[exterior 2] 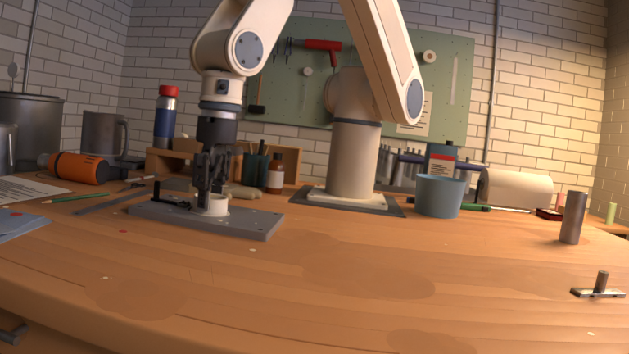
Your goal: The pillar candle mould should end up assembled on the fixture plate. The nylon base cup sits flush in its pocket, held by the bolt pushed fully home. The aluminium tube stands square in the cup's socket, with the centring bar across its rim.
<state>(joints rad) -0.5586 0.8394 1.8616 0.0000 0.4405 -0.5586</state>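
The white nylon base cup (214,203) sits on the grey fixture plate (207,217) at the left of the bench, and beside it on the plate's left end lies a black bolt (165,198) with an upright handle. The aluminium tube (573,216) stands upright far off on the right of the bench. The centring bar (597,289), a flat metal strip with a short peg, lies near the front right edge. My gripper (210,191) hangs straight down over the cup's left rim and is closed on the cup.
A blue tub (439,195) stands right of the arm's base (349,198). Behind the plate are a pen pot, a brown bottle and a wooden tray. An orange torch, mug and papers crowd the left end; a paper roll lies right.
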